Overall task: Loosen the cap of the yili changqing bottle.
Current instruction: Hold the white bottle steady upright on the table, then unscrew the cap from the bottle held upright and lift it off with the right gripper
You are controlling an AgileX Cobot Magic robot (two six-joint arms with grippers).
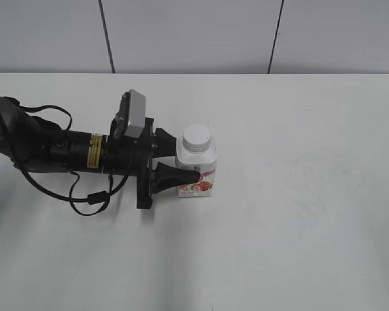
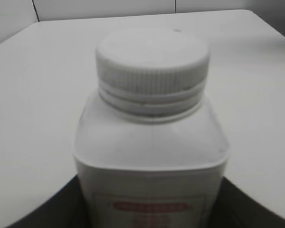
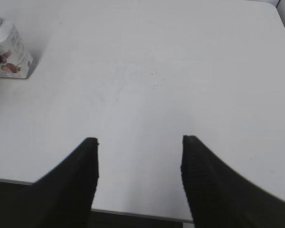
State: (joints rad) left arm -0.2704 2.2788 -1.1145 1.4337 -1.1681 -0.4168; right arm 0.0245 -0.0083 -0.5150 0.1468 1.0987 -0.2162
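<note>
The yili changqing bottle [image 1: 197, 167] stands upright on the white table, white and squat, with a strawberry label. Its ribbed white cap [image 1: 197, 137] sits on the neck. My left gripper [image 1: 185, 159] reaches in from the left, with one finger on each side of the bottle's body, and is shut on it. In the left wrist view the bottle [image 2: 149, 152] and cap [image 2: 153, 59] fill the frame between the dark fingers [image 2: 152, 211]. My right gripper [image 3: 140, 141] is open and empty, far from the bottle [image 3: 10, 50], which shows at the top left of the right wrist view.
The white table [image 1: 298, 227] stretches around the bottle. Its near edge shows under my right gripper in the right wrist view [image 3: 133, 213]. A grey panelled wall [image 1: 194, 32] stands behind the table. The left arm's cables [image 1: 84, 201] hang over the table at left.
</note>
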